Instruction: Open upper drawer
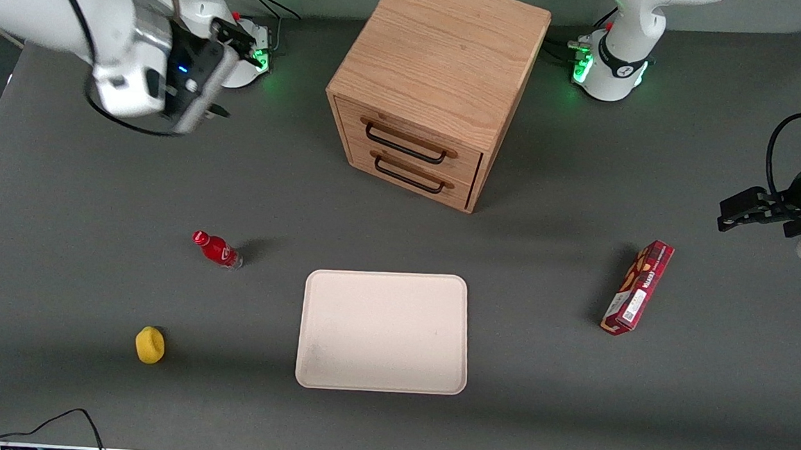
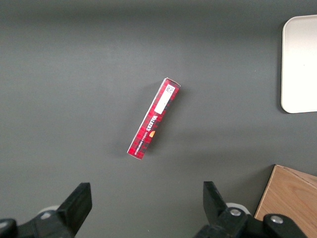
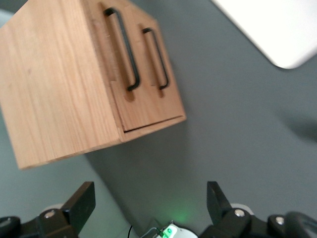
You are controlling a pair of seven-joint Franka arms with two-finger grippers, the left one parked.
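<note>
The light oak cabinet (image 1: 445, 68) stands on the grey table. The upper drawer (image 1: 416, 134) is shut flush, with its thin black wire handle (image 1: 405, 144) across the front. The lower drawer (image 1: 417, 177) beneath it is also shut. My right gripper (image 1: 227, 73) hangs open and empty above the table, well away from the cabinet toward the working arm's end. The right wrist view shows the open gripper (image 3: 150, 198) with nothing between the fingers, the upper drawer (image 3: 115, 49), its handle (image 3: 122, 49) and the lower handle (image 3: 156, 57).
A cream tray (image 1: 383, 332) lies nearer the front camera than the cabinet. A red bottle (image 1: 217, 249) and a yellow object (image 1: 150, 345) sit toward the working arm's end. A red box (image 1: 637, 287) lies toward the parked arm's end; it also shows in the left wrist view (image 2: 153, 119).
</note>
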